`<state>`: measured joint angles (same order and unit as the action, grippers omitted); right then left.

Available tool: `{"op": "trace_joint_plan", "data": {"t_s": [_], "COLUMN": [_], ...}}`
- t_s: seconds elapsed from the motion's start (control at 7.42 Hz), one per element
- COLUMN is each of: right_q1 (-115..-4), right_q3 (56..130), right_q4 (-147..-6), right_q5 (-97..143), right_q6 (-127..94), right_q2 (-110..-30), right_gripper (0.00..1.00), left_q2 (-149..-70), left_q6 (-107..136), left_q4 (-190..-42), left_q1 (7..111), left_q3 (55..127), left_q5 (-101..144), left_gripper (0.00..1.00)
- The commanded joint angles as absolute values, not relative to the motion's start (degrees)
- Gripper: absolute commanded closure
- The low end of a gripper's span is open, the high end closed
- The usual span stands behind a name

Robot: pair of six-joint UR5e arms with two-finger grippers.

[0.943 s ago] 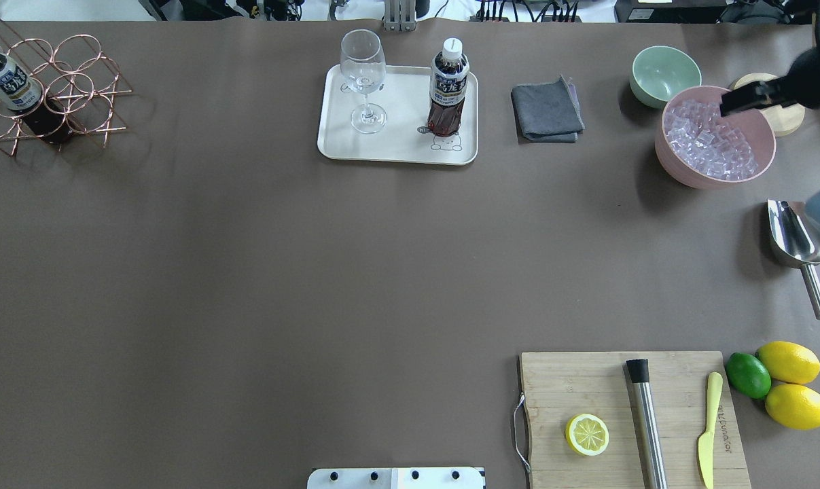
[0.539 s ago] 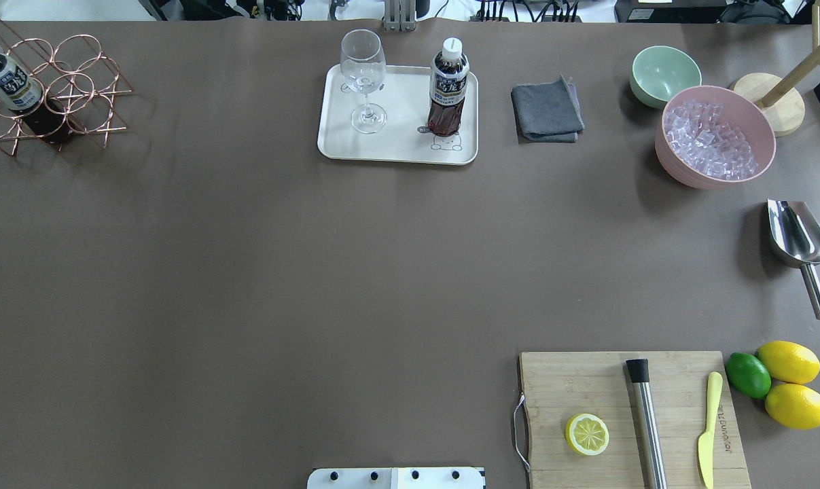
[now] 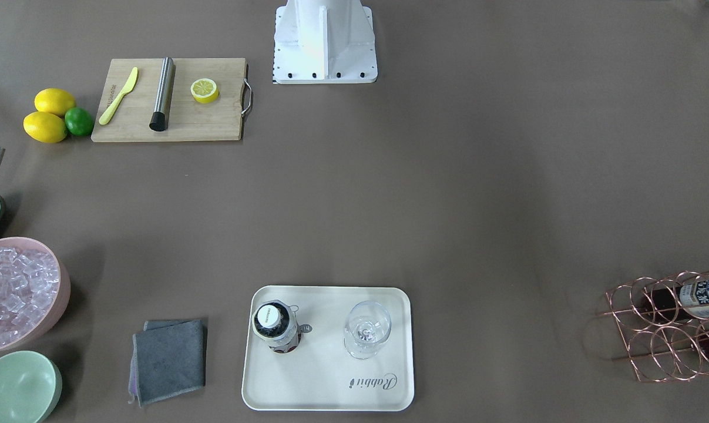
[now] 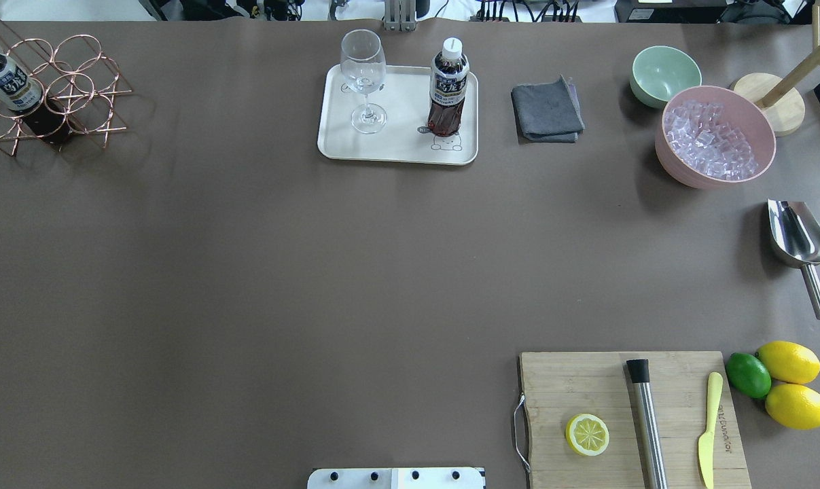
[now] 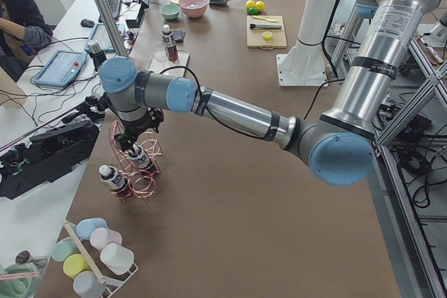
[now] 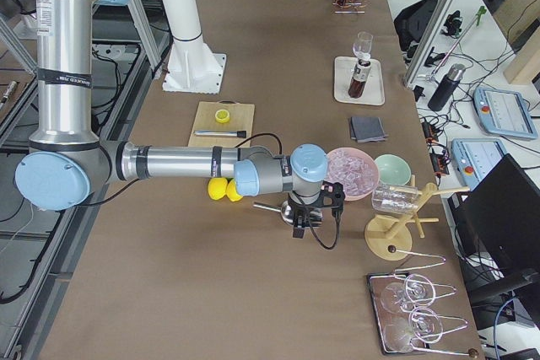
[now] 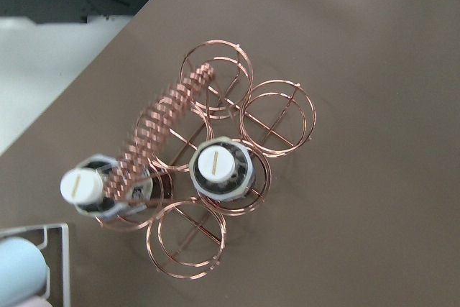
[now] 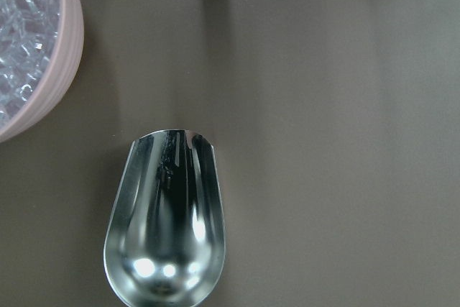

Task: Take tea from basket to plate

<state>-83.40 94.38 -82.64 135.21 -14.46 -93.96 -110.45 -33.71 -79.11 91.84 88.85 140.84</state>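
Tea (image 4: 448, 88) upright on plate (image 4: 396, 146). Left tool (image 5: 129, 143) above basket (image 7: 164, 129). Closure of left tool, right tool (image 6: 299, 227): both open.

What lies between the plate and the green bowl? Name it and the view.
A folded grey cloth lies between the plate and the green bowl, clear in the overhead view.
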Motion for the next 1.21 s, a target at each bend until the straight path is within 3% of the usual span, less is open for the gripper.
{"op": "trace_joint_plan", "data": {"t_s": [0.0, 0.54, 1.08], "right_q1": [-83.93, -85.79, -84.02], "right_q3": [94.21, 102.03, 101.78], "right_q4": [-82.61, -96.21, -96.50], "right_q5": [135.96, 135.09, 134.56], "right_q6": [-14.41, -14.94, -15.03], "right_q2": [-94.65, -93.70, -94.66], "right_gripper": [0.00, 0.00, 0.00], "left_q2": [-99.54, -88.52, -86.49], "left_q6": [-16.79, -16.70, -4.77], "left_q4": [-78.75, -79.45, -88.40], "left_q1": [91.41, 91.58, 92.02], "left_q3": [91.32, 90.79, 91.23], "left_q5": [140.80, 135.88, 135.88], "left_gripper": [0.02, 0.02, 0.02]}}
